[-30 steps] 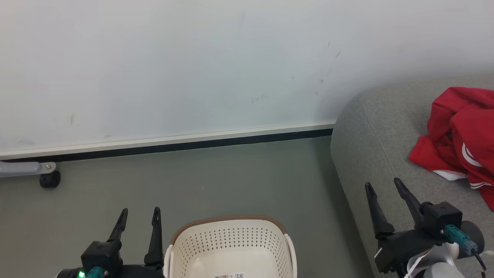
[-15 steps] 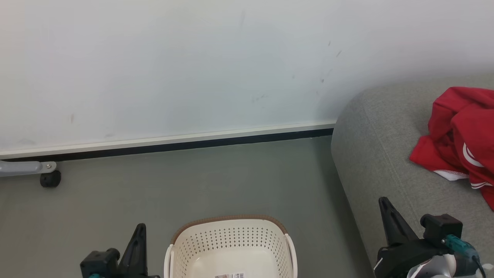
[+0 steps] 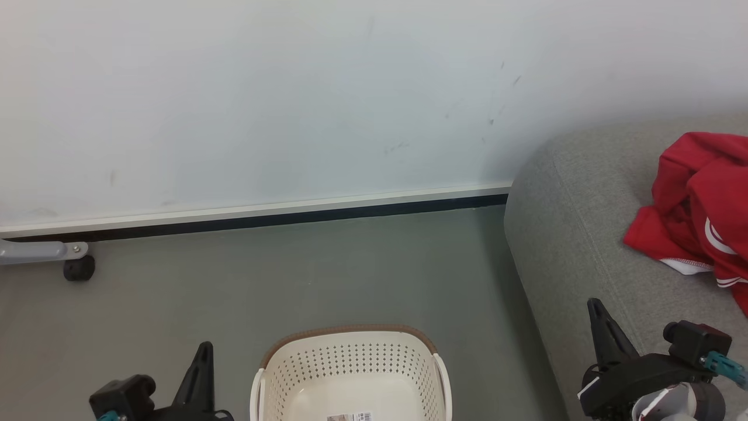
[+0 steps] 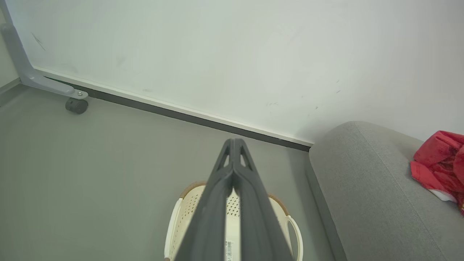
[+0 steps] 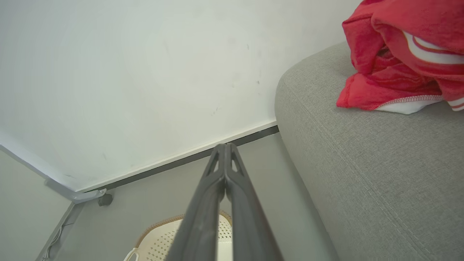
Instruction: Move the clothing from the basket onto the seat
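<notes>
Light was bright, soft and even, without glare; the white wall (image 3: 292, 105) took a faint green cast, and only a weak shadow lay on the floor (image 3: 292, 280) beside the seat (image 3: 561, 234). The wrist views stretched toward their edges, and the near fingers (image 4: 210, 217) looked soft.

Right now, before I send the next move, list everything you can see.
clothing: one heap, red with white trim, on the seat
seat: one, grey, right side
basket: one, cream-white with brown rim, on the floor, paper label on its bottom
caster: one, black, under a grey leg, far left by the wall
left end effector: one, dark, shut, left of the basket
right end effector: one, dark, shut, by the seat's near edge
</notes>
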Tool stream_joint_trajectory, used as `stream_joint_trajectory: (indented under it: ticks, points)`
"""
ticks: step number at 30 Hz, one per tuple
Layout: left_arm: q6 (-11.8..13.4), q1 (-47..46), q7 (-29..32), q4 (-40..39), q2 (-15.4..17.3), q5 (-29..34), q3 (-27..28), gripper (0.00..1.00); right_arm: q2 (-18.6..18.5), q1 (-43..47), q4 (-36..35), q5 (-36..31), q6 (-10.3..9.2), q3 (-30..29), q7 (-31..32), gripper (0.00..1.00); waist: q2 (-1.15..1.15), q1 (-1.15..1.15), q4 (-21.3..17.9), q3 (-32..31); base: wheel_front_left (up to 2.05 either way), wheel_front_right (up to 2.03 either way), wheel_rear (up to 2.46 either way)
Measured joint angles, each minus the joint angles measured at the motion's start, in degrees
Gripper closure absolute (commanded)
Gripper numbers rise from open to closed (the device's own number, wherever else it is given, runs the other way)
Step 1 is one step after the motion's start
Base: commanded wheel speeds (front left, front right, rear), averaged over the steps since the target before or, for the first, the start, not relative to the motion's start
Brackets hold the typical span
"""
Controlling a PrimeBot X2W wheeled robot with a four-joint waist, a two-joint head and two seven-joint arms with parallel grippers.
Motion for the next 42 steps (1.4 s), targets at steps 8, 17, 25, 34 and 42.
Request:
stream_joint_trajectory:
  ticks: [8, 17, 25, 34, 42]
  points:
    - [-1.13, -0.52, 0.67, 0.90, -0.31, -6.13, 1.13, 1.00, 0.91, 0.00, 0.66, 5.86, 1.03, -2.22, 0.99, 1.00, 0.00, 0.00, 0.20, 0.07, 0.00, 0.00, 0.00]
    - [-2.52, -1.43, 1.76, 2.18, -0.57, -13.18, 2.57, 1.00, 2.13, 0.01, 1.04, 12.59, 2.07, -4.75, 2.03, 1.00, 0.00, 0.00, 0.42, 0.16, 0.00, 0.00, 0.00]
    - [-3.79, -2.35, 2.68, 3.27, -0.83, -19.38, 3.98, 1.00, 3.01, 0.01, 1.46, 18.58, 3.09, -7.00, 3.04, 1.00, 0.00, 0.00, 0.61, 0.24, 0.00, 0.00, 0.00]
    - [-5.00, -2.94, 3.47, 4.36, -1.38, -26.42, 5.30, 1.00, 4.15, 0.02, 2.15, 25.06, 4.27, -9.50, 4.09, 1.00, 0.00, 0.00, 0.83, 0.33, 0.00, 0.00, 0.00]
    - [-6.04, -3.74, 4.15, 5.42, -1.69, -32.29, 6.31, 1.00, 4.92, 0.03, 2.58, 30.22, 5.19, -11.45, 5.02, 1.00, 0.00, 0.00, 1.00, 0.40, 0.00, 0.00, 0.00]
